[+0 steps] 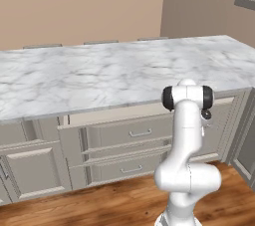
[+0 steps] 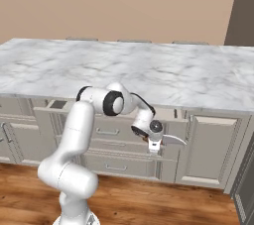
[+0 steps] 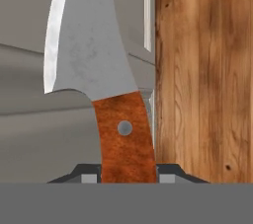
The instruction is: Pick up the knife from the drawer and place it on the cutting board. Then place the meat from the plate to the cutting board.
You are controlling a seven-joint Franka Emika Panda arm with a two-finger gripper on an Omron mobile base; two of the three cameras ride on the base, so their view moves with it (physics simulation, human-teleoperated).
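The knife has a reddish-brown handle with a mottled wood-like grain and one small grey rivet; its blade is matte silver-grey with faint speckling and a bright, near-white strip along the curved edge. The floor is warm orange-brown wood with darker streaks and a few small dark knots. The counter is white marble crossed by soft grey veins. The cabinets beneath it are beige-grey with panelled fronts, and the drawers carry pale metal bar handles. The wall behind is plain tan. The arm is glossy white with black joint bands.
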